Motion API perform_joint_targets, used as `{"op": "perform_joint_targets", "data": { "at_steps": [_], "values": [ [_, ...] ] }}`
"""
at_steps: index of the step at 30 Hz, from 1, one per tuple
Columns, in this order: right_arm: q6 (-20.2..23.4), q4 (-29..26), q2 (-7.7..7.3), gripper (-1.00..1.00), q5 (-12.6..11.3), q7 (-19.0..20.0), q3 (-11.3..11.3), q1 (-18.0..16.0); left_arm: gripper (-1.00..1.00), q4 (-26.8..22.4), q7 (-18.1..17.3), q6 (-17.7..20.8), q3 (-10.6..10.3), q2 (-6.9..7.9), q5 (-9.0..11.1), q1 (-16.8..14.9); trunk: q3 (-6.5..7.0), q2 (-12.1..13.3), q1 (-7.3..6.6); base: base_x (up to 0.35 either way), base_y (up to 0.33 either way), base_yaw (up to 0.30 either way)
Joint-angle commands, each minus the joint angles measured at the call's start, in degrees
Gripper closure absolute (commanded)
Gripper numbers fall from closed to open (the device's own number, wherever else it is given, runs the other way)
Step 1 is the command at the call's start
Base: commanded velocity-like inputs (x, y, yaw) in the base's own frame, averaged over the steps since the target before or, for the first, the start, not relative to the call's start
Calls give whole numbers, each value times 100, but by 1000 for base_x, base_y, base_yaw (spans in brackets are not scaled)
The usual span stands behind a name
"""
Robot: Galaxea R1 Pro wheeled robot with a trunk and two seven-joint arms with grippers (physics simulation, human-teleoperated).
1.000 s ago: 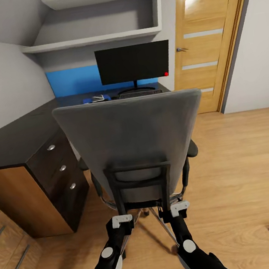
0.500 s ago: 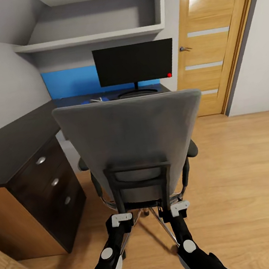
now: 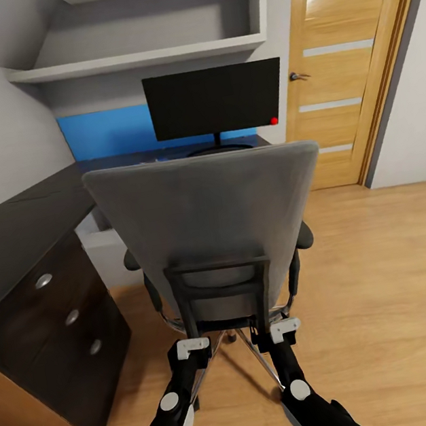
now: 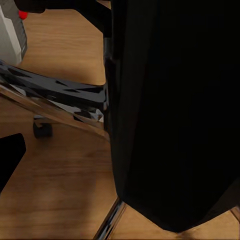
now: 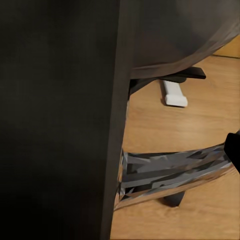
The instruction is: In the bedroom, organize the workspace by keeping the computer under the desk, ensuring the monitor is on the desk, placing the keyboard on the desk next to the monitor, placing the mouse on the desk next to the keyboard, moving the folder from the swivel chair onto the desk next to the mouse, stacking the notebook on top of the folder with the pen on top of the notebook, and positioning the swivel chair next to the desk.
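The grey upholstered swivel chair (image 3: 210, 227) with dark padded armrests and a chrome star base fills the centre of the head view, its tall backrest turned toward the camera. Both black-and-white arms reach forward from six o'clock to the black frame at the bottom of the backrest. The left gripper (image 3: 191, 351) sits at the frame's lower corner at about seven o'clock of the chair, and the right gripper (image 3: 282, 334) at the matching corner at about five o'clock. Each is pressed up against the black frame, but whether the fingers are clamped on it cannot be told from the head view, and the wrist views sit so close to the dark frame that the finger spread is hidden there as well. In the left wrist view a chrome leg and a castor (image 4: 42, 129) stand on the wooden floor (image 3: 389, 281).

Beyond the chair, at twelve o'clock, the wide flat monitor (image 3: 215, 100) with black front and a small red dot at a lower corner stands on the long L-shaped desk (image 3: 16, 227) with a glossy black top. The desk's dark three-drawer unit (image 3: 60, 333) with round silver knobs is at nine o'clock, near the chair. An oak door (image 3: 348, 68) is at two o'clock.
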Motion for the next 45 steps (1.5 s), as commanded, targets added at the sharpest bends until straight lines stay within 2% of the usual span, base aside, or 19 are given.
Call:
{"op": "perform_joint_targets", "data": {
  "at_steps": [1,34,45],
  "values": [
    [4,5,0,-100,58,-58,12,-6,-100,11,37,-16,-10,2,-25,-2,-4,-1,3,335,0,0],
    [4,-3,0,-100,57,-63,12,-6,-100,13,37,-14,-1,2,-22,-2,-4,-1,3,335,0,0],
    [4,-3,0,-100,57,-61,12,-6,-100,13,45,13,-1,10,-14,-2,-4,-1,3,150,0,0]
  ]
}}
